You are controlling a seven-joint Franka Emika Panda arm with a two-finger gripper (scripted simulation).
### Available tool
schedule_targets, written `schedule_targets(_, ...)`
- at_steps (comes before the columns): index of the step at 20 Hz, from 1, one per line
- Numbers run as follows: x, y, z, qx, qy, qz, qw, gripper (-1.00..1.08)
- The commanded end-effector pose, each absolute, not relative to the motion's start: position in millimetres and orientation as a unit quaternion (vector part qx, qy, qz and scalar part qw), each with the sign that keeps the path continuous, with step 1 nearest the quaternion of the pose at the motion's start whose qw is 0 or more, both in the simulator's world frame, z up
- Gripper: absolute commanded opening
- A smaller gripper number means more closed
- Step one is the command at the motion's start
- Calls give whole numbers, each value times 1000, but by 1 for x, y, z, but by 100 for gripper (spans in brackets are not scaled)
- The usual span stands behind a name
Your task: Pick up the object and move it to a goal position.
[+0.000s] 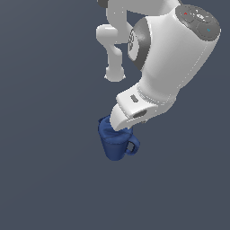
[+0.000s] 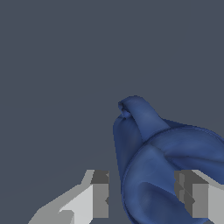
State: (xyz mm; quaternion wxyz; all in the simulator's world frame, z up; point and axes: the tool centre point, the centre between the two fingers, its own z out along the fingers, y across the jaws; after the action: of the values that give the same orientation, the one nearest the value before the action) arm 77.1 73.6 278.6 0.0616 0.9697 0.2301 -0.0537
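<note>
The object (image 1: 114,146) is a dark blue mug-like pitcher standing upright on the grey floor, its loop handle (image 1: 133,146) toward the exterior view's right. My white hand (image 1: 134,108) hangs right over its rim and hides the fingers in that view. In the wrist view the object (image 2: 144,127) fills only the lower right. One finger (image 2: 99,192) is outside the blue wall with a narrow gap to it, and the other finger (image 2: 189,192) is over the mug's inside. The jaws straddle the rim and stand open.
Plain grey floor lies on every side of the pitcher. The arm's upper links (image 1: 117,40) rise behind it in the exterior view. No goal marker shows.
</note>
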Motion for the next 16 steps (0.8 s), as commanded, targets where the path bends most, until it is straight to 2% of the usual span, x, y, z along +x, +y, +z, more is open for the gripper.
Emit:
schedule_targets(1, 86, 76, 273, 965, 246, -60, 67, 28)
schedule_targets(16, 123, 89, 234, 937, 322, -94, 94, 28)
